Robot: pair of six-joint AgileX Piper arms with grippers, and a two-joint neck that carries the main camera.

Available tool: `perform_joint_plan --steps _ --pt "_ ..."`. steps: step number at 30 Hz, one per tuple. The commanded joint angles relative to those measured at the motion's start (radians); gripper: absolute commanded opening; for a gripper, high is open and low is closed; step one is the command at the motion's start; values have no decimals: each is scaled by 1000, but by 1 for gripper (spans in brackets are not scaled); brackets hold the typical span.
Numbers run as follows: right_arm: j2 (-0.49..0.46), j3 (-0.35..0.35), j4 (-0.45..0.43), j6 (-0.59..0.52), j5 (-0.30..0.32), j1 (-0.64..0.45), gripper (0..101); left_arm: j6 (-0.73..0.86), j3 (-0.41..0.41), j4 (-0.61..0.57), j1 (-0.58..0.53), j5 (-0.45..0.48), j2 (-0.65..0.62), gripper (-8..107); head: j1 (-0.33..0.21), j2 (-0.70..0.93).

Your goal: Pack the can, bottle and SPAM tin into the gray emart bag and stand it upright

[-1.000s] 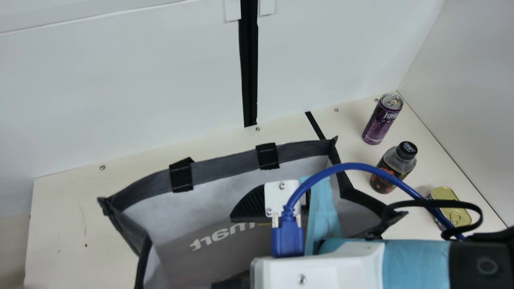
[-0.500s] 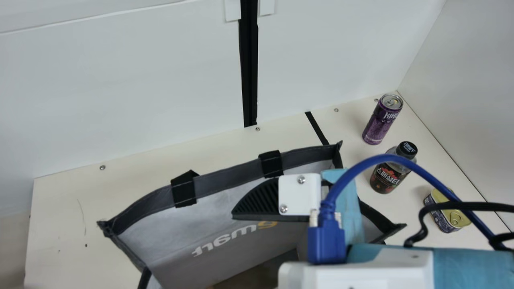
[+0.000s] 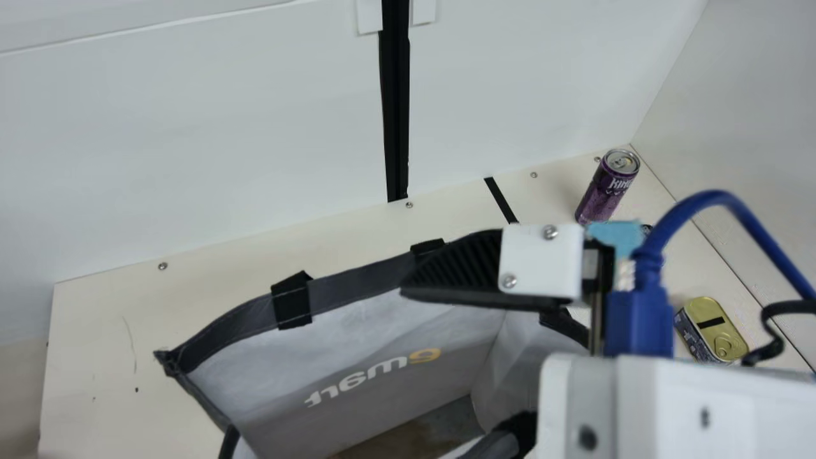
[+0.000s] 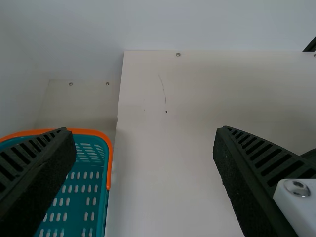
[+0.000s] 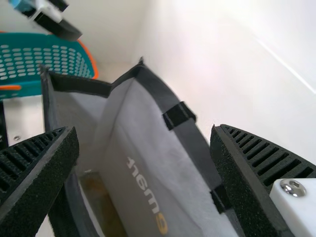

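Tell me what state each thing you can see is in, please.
Gray bag: upright, mouth open
Can: standing upright
Bottle: mostly hidden, can't tell
SPAM tin: lid on, facing up
Basket: upright, open-topped
Left gripper: open, holding nothing
Right gripper: open, holding nothing

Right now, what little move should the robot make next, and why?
Probably easing the empty, open right gripper from over the gray emart bag toward the purple can: the bag's mouth gapes wide, while the can and SPAM tin both sit outside it on the table.
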Motion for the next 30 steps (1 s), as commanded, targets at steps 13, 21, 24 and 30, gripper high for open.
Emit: perform_joint_plan --steps 13,21,24,30 --pt "55 -116 40 -37 -1 -281 95 0 0 0 0 0 0 90 -21 -1" --pt "107 -169 133 -77 -1 -485 95 0 0 0 0 0 0 90 -21 -1" --pt "129 -186 172 -90 -1 -565 95 0 0 0 0 0 0 90 -21 -1" --pt "171 -207 251 -121 -1 -723 95 0 0 0 0 0 0 90 -21 -1"
